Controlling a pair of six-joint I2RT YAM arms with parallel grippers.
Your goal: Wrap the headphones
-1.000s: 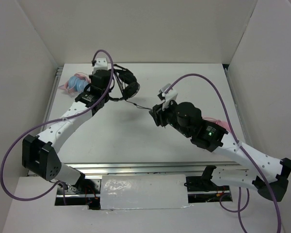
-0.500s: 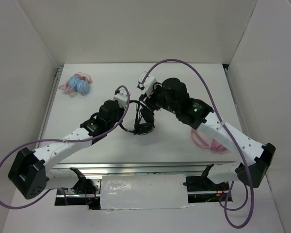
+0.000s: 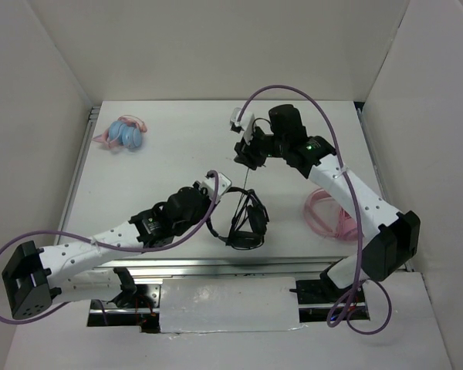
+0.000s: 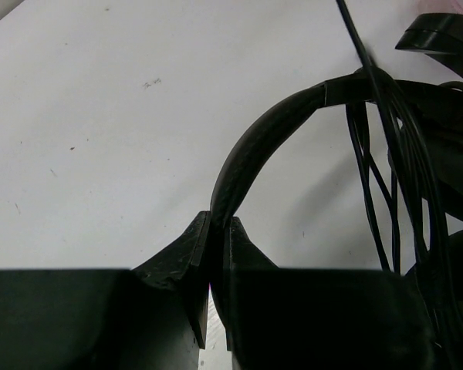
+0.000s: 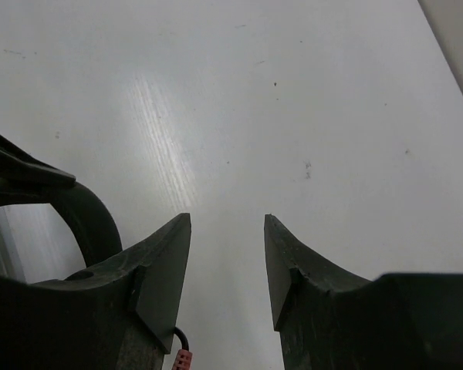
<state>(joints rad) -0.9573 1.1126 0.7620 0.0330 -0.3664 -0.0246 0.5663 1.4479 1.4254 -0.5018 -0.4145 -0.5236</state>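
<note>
My left gripper (image 4: 216, 239) pinches the thin, smooth headband of the black padded over-ear headphones (image 3: 251, 220) by the white table's (image 3: 162, 154) near edge. The band arches away from it, with the thin cable (image 4: 368, 193) looped across. My right gripper (image 5: 228, 247) stands spread, empty.

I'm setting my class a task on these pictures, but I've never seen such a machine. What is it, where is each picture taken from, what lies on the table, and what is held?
It is two robot arms bolted at the near edge of a white table. The wide picture looks down from above; the other two come from a camera on each wrist. The left claw pinches the headband of the black headphones. The right claw stands open farther back; the thin cable runs up towards it. Blue-and-pink headphones and pink headphones lie off to the sides.
</note>
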